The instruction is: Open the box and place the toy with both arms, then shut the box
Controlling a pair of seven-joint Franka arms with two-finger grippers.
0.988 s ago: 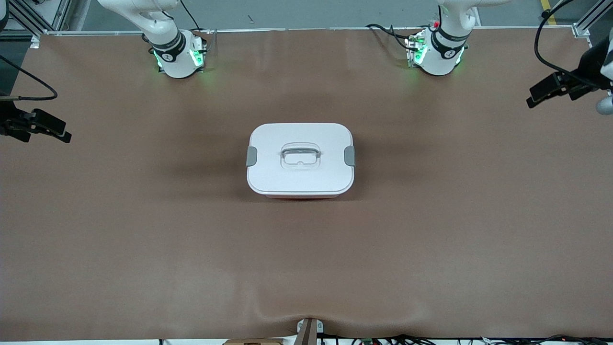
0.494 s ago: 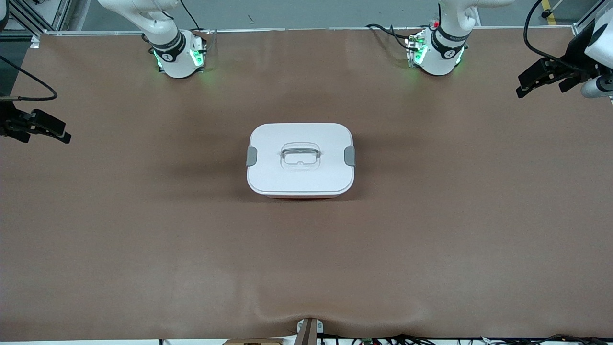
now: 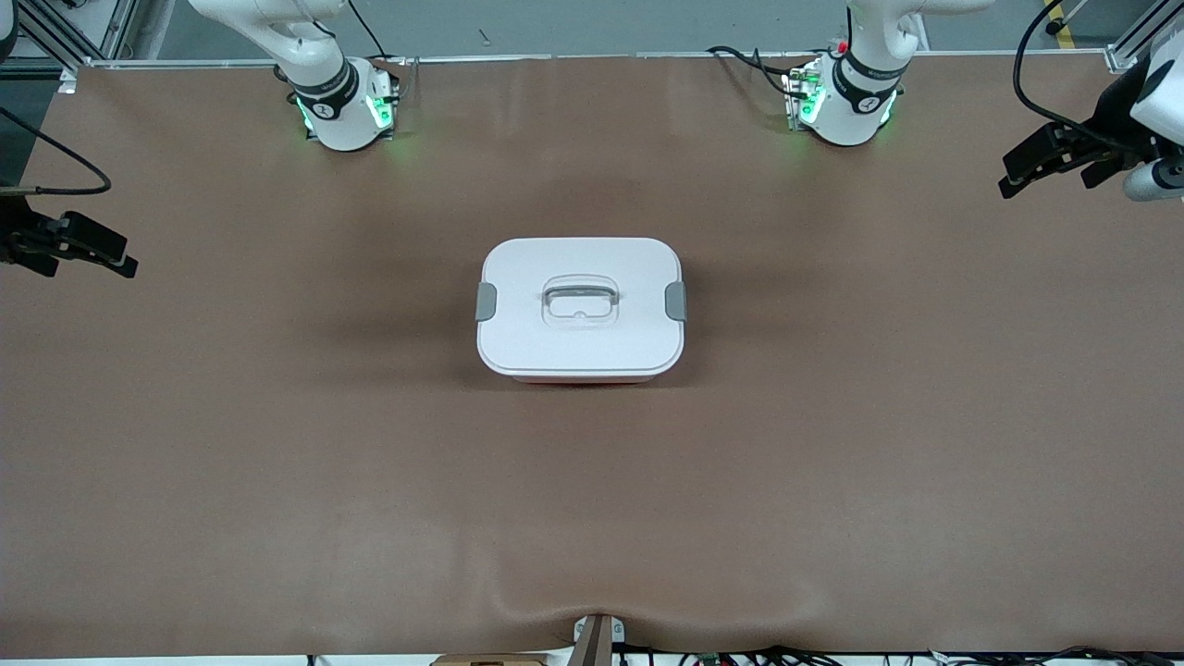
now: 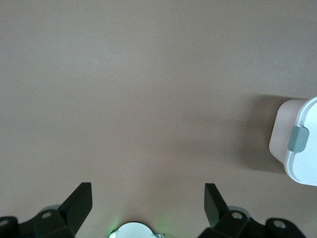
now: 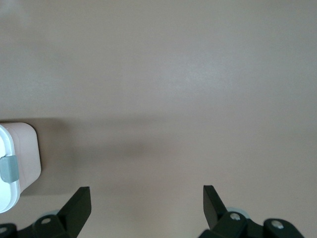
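- Currently, the box [image 3: 580, 310] sits at the middle of the table [image 3: 277, 444], roughly midway between the two arm bases and well apart from both grippers.
- The white lid [image 3: 592, 268] is seated on the pale pink tub; a thin strip of the tub shows under the lid edge nearest the front camera.
- One grey clip [image 3: 486, 302] faces the right arm's end of the table and the other grey clip [image 3: 676, 301] faces the left arm's end. This layout appears intended to give each arm one clip to release.
- The clear recessed handle [image 3: 579, 302] lies at the lid centre, probably the lifting point once both clips are freed.
- The left gripper [image 3: 1050, 165] hangs over the table edge at the left arm's end. Its fingers stand wide apart and hold nothing; the left wrist view shows bare table between them, with a box corner and one clip off to the side.
- The right gripper [image 3: 79, 248] hangs over the table edge at the right arm's end. Its fingers are likewise spread with nothing between them.
- The toy is not visible in any view; its location cannot be stated.
- Judgement: the task is at its start. The lid is on, no clip has been touched, and the spread fingers suit an approach to the clips from both ends.
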